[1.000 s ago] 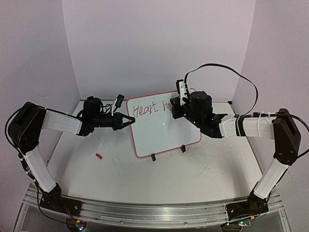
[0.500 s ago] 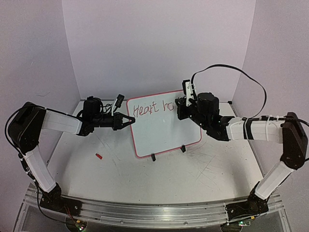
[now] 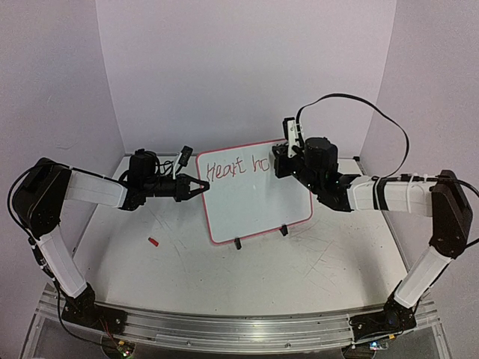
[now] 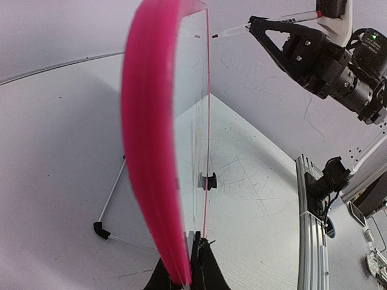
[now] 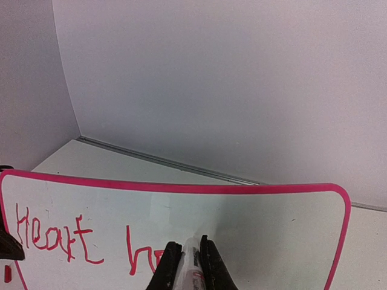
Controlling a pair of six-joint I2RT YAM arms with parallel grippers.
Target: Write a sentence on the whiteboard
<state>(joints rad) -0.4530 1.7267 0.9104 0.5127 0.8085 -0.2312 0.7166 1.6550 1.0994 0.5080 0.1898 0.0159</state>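
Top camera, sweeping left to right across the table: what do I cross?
In order: small red piece → left pincer → whiteboard. The right pincer, holding the marker, overlaps the board's upper right, so it is left out.

A: What colours does the whiteboard point(image 3: 258, 198) show?
B: White, with a bright pink rim, red handwriting and black clip feet point(image 3: 237, 243).
A: And the marker point(image 4: 236, 29) in the right gripper point(image 5: 186, 266)?
B: White, red-tipped. Both grippers are black. A small red piece point(image 3: 153, 241) lies nearer the bases than the left gripper point(image 3: 202, 187).
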